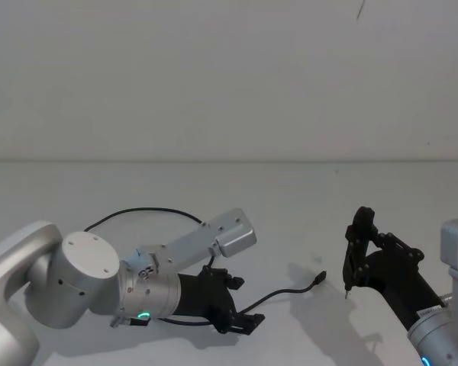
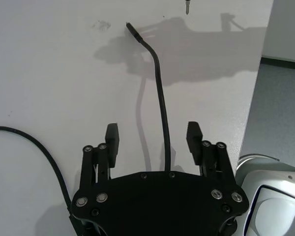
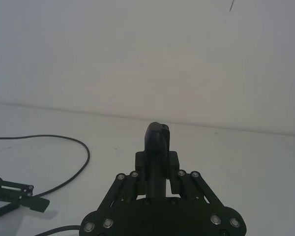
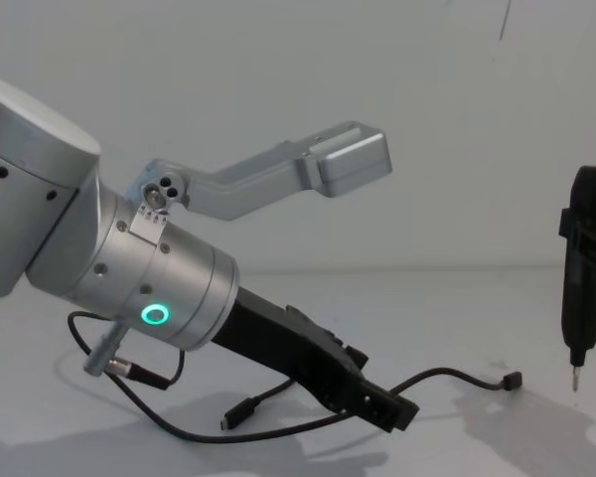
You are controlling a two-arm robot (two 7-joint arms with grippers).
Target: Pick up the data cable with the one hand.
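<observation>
The data cable [image 1: 290,290] is a long, thin, limp black line lying on the white table [image 1: 290,198]. In the head view it sweeps in a wide loop at 9 o'clock from the picture's centre, passes behind the left arm, and comes out again low at 6 o'clock. From there it curves toward 4 o'clock and ends in a small black plug [image 1: 319,278] lifted slightly off the surface. In the chest view a second small plug [image 4: 238,413] lies flat beneath the arm, at 7 o'clock from centre. The left gripper [image 1: 244,320] is angled down close over the table at 6 o'clock in the head view, with a green ring glowing on its silver wrist. Its fingers [image 2: 112,135] stand spread apart, and in the left wrist view the cable [image 2: 160,88] runs up between them without touching either pad. Whether the fingertips reach the table I cannot tell. The right gripper [image 1: 359,244] hangs at 4 o'clock, well apart from the plug, its fingers clamped on an upright black pen-shaped tool [image 4: 581,278] whose tip points down above the table.
</observation>
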